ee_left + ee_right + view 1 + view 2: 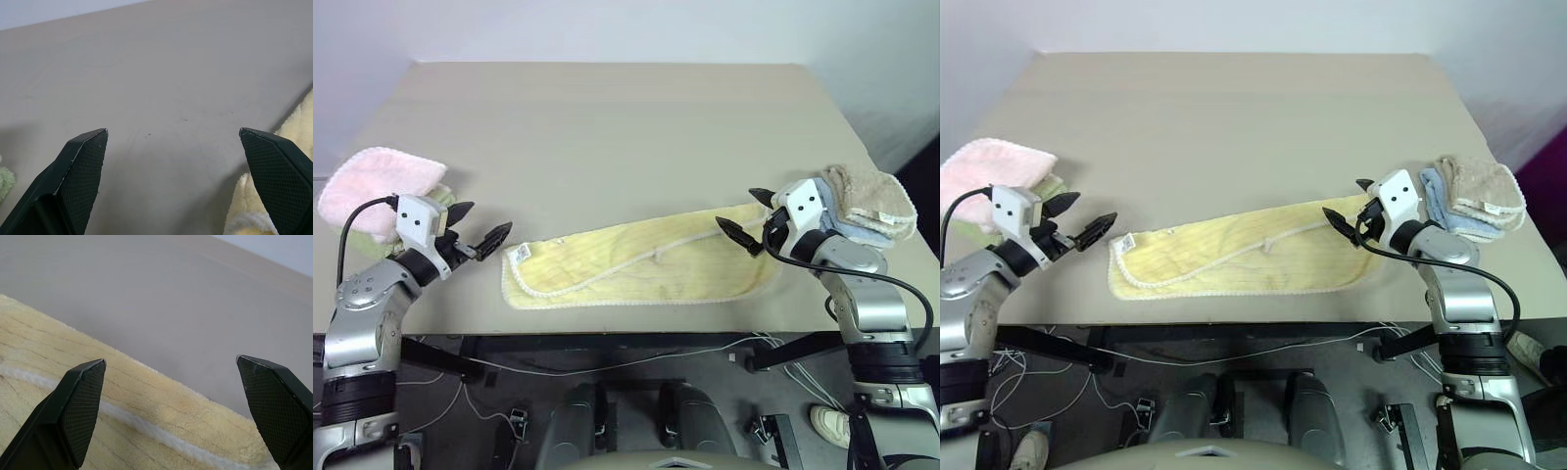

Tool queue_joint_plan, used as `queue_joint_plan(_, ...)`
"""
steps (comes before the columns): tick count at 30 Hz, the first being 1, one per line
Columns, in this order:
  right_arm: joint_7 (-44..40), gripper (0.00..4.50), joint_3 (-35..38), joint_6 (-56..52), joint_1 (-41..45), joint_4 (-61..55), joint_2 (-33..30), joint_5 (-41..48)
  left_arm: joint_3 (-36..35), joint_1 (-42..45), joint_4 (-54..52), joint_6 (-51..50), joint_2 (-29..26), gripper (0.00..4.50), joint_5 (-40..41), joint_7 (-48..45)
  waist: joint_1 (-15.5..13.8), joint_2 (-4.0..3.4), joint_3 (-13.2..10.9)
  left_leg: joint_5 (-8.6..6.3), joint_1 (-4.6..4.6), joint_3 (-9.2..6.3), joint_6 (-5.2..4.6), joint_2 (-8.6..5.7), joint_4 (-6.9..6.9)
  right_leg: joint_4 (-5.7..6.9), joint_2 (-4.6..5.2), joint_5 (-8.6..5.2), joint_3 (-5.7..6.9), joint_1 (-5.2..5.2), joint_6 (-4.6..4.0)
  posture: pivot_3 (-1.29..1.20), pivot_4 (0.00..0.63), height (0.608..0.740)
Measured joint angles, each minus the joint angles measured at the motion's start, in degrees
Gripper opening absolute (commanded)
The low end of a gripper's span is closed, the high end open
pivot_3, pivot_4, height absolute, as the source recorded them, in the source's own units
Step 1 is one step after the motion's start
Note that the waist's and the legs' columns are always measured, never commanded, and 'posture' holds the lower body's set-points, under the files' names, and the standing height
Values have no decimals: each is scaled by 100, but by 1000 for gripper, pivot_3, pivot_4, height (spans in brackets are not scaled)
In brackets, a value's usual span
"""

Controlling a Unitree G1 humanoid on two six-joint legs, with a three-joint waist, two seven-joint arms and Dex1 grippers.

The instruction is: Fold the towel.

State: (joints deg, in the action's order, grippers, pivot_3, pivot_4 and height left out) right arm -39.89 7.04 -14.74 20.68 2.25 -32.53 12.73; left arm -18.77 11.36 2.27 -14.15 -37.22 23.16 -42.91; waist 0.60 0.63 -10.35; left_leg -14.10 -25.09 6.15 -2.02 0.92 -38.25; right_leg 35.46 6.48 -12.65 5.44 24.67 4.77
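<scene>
The towel [636,266] is pale yellow, long and narrow, and lies flat near the table's front edge, slanting up toward the right. A whitish stitched edge runs along its upper face, and a small white label [520,256] sits at its left end. My left gripper [483,223] hovers open just left of that end, nothing between its fingers [83,169]; a bit of towel [244,208] shows beside one of them. My right gripper [736,208] is open over the towel's right end [161,423], holding nothing.
A fluffy pink towel [374,186] lies at the table's left edge behind my left arm. A beige towel [869,199] on a light blue one is stacked at the right edge. The tan table [607,127] stretches far back; its front edge runs just below the yellow towel.
</scene>
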Motion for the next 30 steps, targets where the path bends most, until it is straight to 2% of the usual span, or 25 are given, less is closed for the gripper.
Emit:
queue_joint_plan(19,32,4480,-13,62,19,-13,78,-7,158,224,244,340,-8,4500,-109,-4,6,0,0,0,0,0,0,0,0,0,-1,0,0,0,0,0,150,740)
queue_joint_plan(24,31,4480,-121,190,158,253,231,-20,178,265,268,498,-160,4500,-204,-101,16,0,0,0,1,2,0,1,1,0,-2,0,0,0,0,0,150,740)
queue_joint_plan(30,13,4480,-307,337,368,482,352,-58,322,169,295,935,-726,4500,-475,-829,8,-2,-1,-1,1,3,1,0,1,-1,0,-1,0,1,-1,0,150,740)
